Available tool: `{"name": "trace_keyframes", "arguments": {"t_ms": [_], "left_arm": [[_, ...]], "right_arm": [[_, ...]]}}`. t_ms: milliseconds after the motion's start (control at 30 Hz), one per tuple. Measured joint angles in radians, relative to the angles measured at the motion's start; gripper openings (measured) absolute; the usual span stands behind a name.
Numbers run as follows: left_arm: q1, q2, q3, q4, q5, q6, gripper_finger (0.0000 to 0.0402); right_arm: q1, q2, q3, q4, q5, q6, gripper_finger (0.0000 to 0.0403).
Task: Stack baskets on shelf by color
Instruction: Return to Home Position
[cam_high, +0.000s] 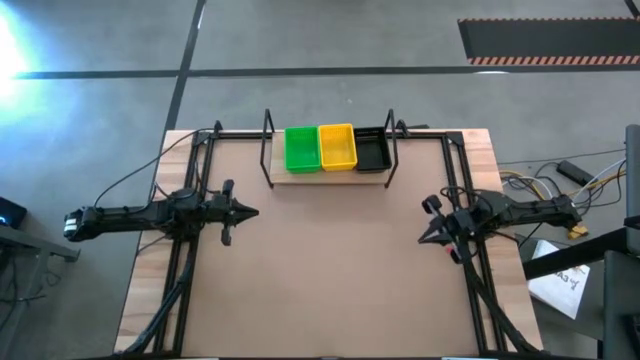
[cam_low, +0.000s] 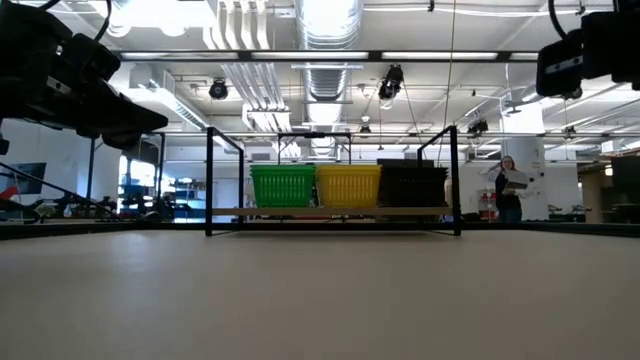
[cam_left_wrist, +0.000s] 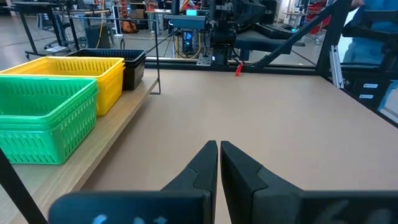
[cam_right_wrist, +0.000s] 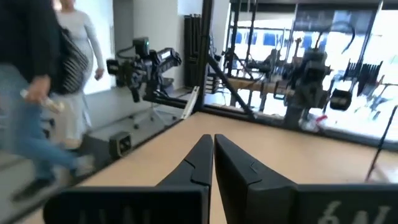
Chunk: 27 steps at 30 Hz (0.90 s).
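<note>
Green baskets (cam_high: 302, 148), yellow baskets (cam_high: 337, 146), black baskets (cam_high: 372, 150) abut on shelf (cam_high: 330, 178). Left gripper (cam_high: 250, 212), right gripper (cam_high: 425, 238): fingers together. Print on paper (cam_high: 562, 283) illegible.

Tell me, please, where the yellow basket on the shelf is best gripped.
Probably the yellow basket's front rim, from above, one finger inside its open top, one outside; the green basket and black basket sit close against its long sides.

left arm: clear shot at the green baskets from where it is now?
Probably yes. The left gripper sits shut over bare tabletop, nothing lying between it and the green baskets. The shelf has a wire upright beside them that may need care.
</note>
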Motion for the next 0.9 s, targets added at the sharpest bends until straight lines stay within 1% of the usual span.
{"name": "trace_keyframes", "arguments": {"t_ms": [200,233,333,400,433,567,633,900], "left_arm": [[0.0,-0.001,0.0,0.0,0.0,0.0,0.0003],[0.0,-0.001,0.0,0.0,0.0,0.0,0.0003],[0.0,-0.002,0.0,0.0,0.0,0.0,0.0003],[0.0,-0.002,0.0,0.002,0.0,0.0,0.0003],[0.0,-0.001,0.0,0.002,0.0,0.0,0.0003],[0.0,-0.001,0.0,0.001,0.0,0.0,0.0003],[0.0,-0.001,0.0,0.001,0.0,0.0,0.0003],[0.0,-0.001,0.0,0.001,0.001,0.0,0.0003]], "right_arm": [[0.0,0.0,0.0,-0.001,0.006,-0.158,0.0009],[0.0,0.0,0.0,-0.002,0.039,-0.2,0.0009],[0.0,-0.015,-0.007,0.0,0.18,-0.292,0.0009],[0.0,-0.016,-0.01,0.021,0.242,-0.287,0.0009],[0.0,-0.016,-0.01,0.053,0.256,-0.26,0.0009],[0.0,-0.016,-0.029,0.223,0.26,-0.123,0.0009],[0.0,-0.016,-0.042,0.268,0.261,-0.096,0.0009],[0.0,-0.016,-0.043,0.121,0.341,-0.06,0.0009]]}}
